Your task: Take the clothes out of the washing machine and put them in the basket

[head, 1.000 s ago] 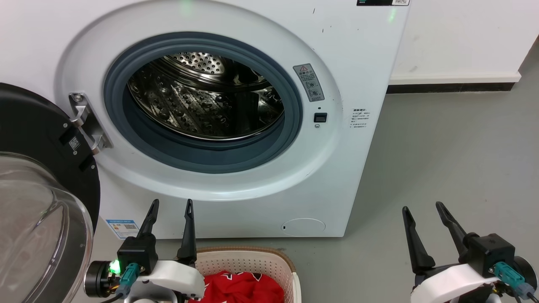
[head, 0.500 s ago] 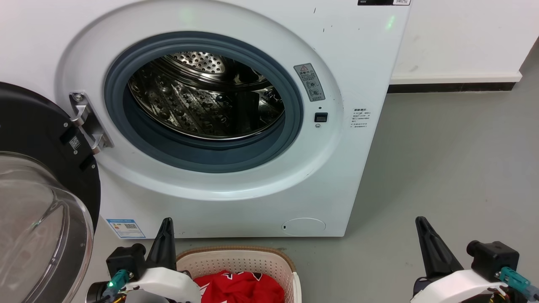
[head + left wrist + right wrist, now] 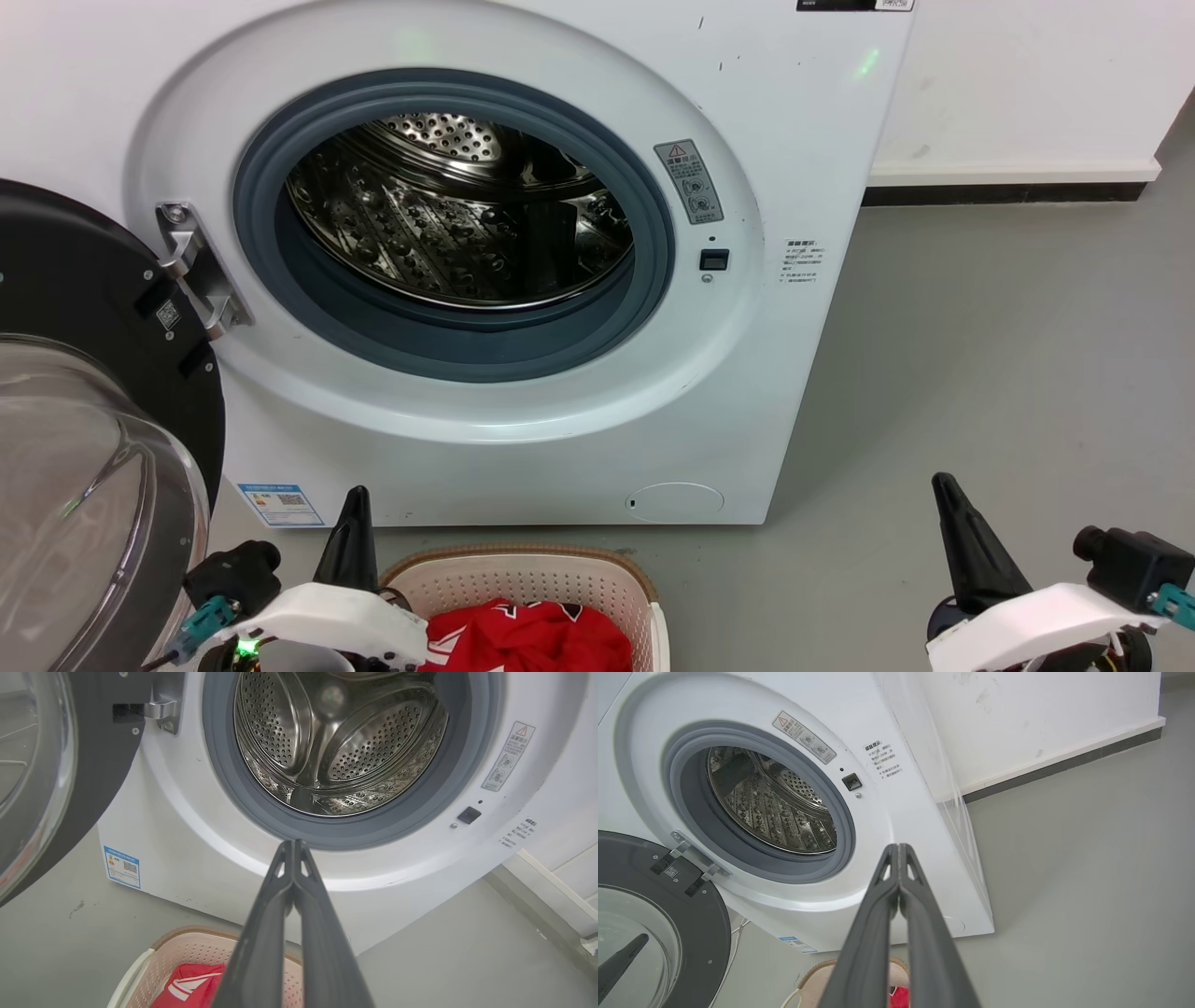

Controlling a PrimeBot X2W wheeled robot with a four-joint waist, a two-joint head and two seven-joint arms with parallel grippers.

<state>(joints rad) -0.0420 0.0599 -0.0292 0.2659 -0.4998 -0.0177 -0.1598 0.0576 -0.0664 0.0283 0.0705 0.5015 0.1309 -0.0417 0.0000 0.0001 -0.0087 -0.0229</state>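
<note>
"Where are the clothes?"

"The red clothes [image 3: 532,642] are in the basket [image 3: 523,571]. It sits on the floor [image 3: 980,373] just in front of the washing machine [image 3: 822,140]."

"What does the left wrist view add?"

"A white stripe [image 3: 187,985] on the red cloth, and the holes deep in the shiny drum [image 3: 448,233]. The right wrist view shows the wall [image 3: 1017,718] and its dark strip [image 3: 1064,766] beside the machine."

"What is hard to see?"

"The basket and the pile are cut off at the bottom of the head view. The open door [image 3: 93,420] is cut off at the left."

"And the grippers?"

"The left gripper [image 3: 355,499] and the right gripper [image 3: 945,487] both have their fingers pressed together, holding nothing. A second ago the fingers were spread apart and higher up."
</note>
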